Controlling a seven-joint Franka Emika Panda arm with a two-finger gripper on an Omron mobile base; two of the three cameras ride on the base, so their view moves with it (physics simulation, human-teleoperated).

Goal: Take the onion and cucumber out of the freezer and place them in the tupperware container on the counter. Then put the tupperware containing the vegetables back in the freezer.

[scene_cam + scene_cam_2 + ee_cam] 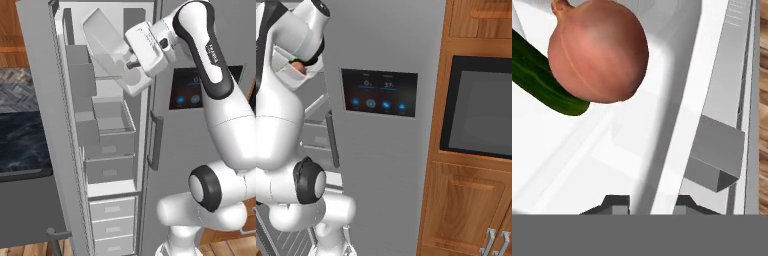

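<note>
1 onion (599,50), 1 cucumber (539,75) in 1 tupperware container (587,160), fingers (646,204) clamped on rim.

At upper left of the frame you have the white arm with dark joints (286,115), a small reddish-orange round onion (298,65) peeking beside its wrist. The centre holds the grey fridge door (386,190) with its dark touch panel (379,92). To the right stands a wooden cabinet (471,200) housing a dark oven window (481,115).

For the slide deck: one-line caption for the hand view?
Gripper shut on the tupperware container rim, onion and cucumber inside, at the open freezer.
</note>
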